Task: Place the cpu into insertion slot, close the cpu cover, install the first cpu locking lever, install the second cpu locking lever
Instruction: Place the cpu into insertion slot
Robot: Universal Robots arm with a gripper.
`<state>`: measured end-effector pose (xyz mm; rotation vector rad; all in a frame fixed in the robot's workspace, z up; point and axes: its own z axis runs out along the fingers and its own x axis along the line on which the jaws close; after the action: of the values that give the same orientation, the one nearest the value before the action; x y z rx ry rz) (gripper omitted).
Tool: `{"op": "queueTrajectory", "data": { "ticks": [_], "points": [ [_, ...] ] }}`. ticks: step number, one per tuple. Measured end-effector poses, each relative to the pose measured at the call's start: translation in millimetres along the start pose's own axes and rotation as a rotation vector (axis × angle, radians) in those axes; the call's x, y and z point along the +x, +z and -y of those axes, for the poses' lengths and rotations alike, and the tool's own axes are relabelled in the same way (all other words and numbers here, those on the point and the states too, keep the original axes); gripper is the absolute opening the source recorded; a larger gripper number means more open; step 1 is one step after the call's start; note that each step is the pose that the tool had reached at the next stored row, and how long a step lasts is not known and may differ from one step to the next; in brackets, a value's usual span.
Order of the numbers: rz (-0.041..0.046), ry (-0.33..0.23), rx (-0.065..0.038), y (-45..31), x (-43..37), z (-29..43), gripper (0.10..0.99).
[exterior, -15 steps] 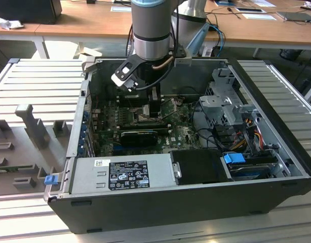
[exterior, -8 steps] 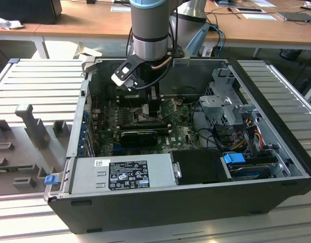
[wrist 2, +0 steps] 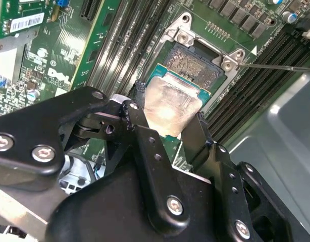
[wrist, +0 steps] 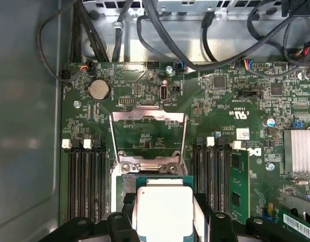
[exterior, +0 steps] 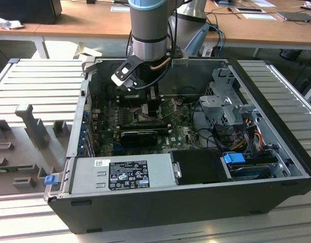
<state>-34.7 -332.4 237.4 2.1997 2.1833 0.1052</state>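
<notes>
My gripper (wrist 2: pixel 167 121) is shut on the cpu (wrist 2: pixel 171 107), a small square chip with a pale silver top, held by two opposite edges between black fingers (wrist 2: pixel 195 138). The cpu hangs tilted just above the insertion slot (wrist 2: pixel 194 61), whose pin field shows past the chip's far edge. In the first wrist view the cpu (wrist: pixel 162 209) sits between the gripper's (wrist: pixel 163 219) fingers, and the cpu cover (wrist: pixel 147 121), a thin metal frame, stands swung open beyond the slot. A thin locking lever (wrist 2: pixel 276 66) juts out beside the slot. In the exterior view the gripper (exterior: pixel 145 98) is low inside the computer case.
Memory slots (wrist: pixel 84 176) flank the socket on both sides. A long black card (exterior: pixel 139 135) lies across the motherboard near the gripper. Drive cages and cables (exterior: pixel 231 116) fill the exterior view's right of the case (exterior: pixel 69 147); the power supply (exterior: pixel 125 174) sits at the front.
</notes>
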Motion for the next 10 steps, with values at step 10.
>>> {"op": "queueTrajectory", "data": {
  "ticks": [10],
  "points": [
    [-0.0001, 0.0, 0.0, 4.2, 0.0, 7.0, 0.529]
  ]
}}
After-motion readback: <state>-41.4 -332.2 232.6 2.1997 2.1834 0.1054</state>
